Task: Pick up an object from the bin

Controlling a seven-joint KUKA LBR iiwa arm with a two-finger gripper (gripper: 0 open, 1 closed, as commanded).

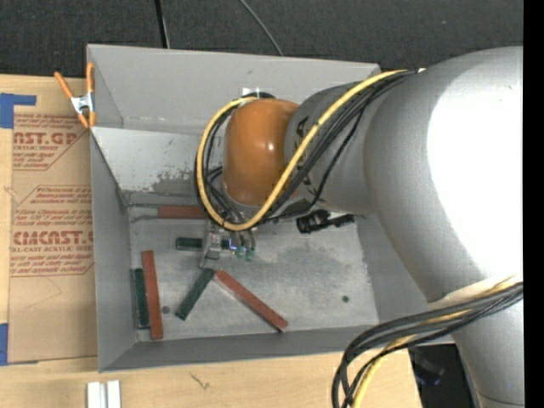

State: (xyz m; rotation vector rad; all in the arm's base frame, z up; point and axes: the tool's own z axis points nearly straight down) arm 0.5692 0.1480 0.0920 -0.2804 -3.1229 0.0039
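nearest the front wall of the grey bin (109, 228), a long reddish-brown stick (252, 301) and a dark green stick (192, 296) are laid flat in a v shape, far ends meeting about mid-floor. off to the left, a second green stick (138, 299) and a second reddish stick (152, 296) are laid side by side along the wall. the jaws are parked low right over the tip of that v, with a short dark green piece (188, 244) just beside them on the left. tbh whether the jaws are spread or pressed together can't be told. further back a third reddish stick (182, 213) is laid along the rear wall, and the orange wrist cover (255, 147) is seen above it all.
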